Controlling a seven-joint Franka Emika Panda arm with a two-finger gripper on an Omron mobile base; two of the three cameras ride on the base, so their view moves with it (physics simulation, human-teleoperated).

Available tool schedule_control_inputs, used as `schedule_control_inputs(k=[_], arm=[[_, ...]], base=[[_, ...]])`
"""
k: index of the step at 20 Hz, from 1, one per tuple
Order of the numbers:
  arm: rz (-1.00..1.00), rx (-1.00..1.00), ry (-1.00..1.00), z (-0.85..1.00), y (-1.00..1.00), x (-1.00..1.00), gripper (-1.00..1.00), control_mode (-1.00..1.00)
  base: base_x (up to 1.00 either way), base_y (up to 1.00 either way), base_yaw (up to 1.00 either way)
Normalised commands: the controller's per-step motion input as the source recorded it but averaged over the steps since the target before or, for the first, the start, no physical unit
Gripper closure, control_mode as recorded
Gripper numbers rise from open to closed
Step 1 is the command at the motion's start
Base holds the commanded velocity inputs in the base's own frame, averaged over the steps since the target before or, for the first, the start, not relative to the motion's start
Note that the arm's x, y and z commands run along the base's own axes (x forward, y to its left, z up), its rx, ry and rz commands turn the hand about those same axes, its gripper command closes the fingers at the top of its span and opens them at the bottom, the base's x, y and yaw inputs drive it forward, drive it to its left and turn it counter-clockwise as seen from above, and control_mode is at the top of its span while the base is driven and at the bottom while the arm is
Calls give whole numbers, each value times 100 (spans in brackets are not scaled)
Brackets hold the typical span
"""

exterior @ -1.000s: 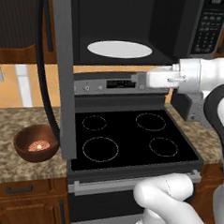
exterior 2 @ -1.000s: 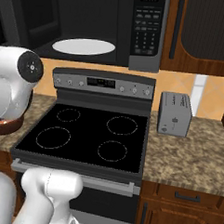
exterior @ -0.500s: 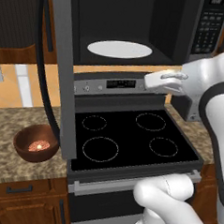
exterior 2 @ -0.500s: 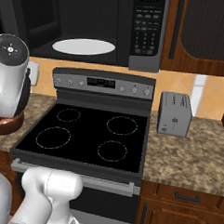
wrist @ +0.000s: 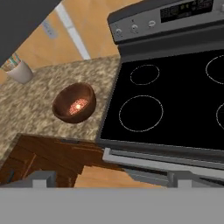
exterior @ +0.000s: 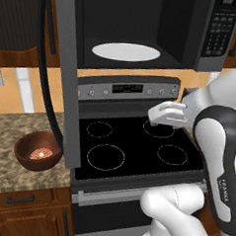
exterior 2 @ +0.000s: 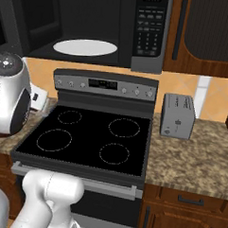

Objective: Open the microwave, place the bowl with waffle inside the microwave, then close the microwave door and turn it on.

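- The wide grey-steel and black microwave (exterior: 145,32) above the stove stands open: its dark-glass, steel-framed microwave door (exterior: 63,77) with the long black bar handle is swung out to the left, edge-on in the left base view, and the white round turntable (exterior: 126,51) inside lies bare.
- So the opening step looks done, and the step in hand, as I judge it, is going for the bowl.
- The small round dark-brown wooden-looking bowl (exterior: 38,150) sits on the speckled granite counter (exterior: 10,133) to the left of the black glass-topped stove (exterior: 133,148), just beside the stove's edge and below the open door.
- The small tan-orange gridded waffle (exterior: 40,154) lies in the bottom of the bowl.
- The white two-finger gripper (exterior: 157,114) hovers in front of the stove, well apart from the bowl, pointing left.
- Its jaws stand wide apart and hold nothing.
- In the hand view the bowl lies left of centre, so the hand already faces it.
- The next move calls for travelling left and down to the bowl, passing under or in front of the hanging door without striking it.
- The jaws would then need to straddle the bowl's rim, one finger inside and one outside, clear of the waffle, before closing.
- A pale pot of utensils stands further back on the same counter, out of the way.
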Motion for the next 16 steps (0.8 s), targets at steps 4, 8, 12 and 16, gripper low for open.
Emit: schedule_control_inputs(k=[4, 8, 12, 16], arm=[[0, 0, 8, -96, 7, 33, -100, -100], [0, 1, 11, -52, 27, 25, -100, -100], [0, 0, 12, -52, 39, 42, -100, -100], [0, 0, 5, -13, 35, 64, -100, -100]], base=[[0, 0, 0], [0, 0, 0], [0, 0, 0], [0, 0, 0]])
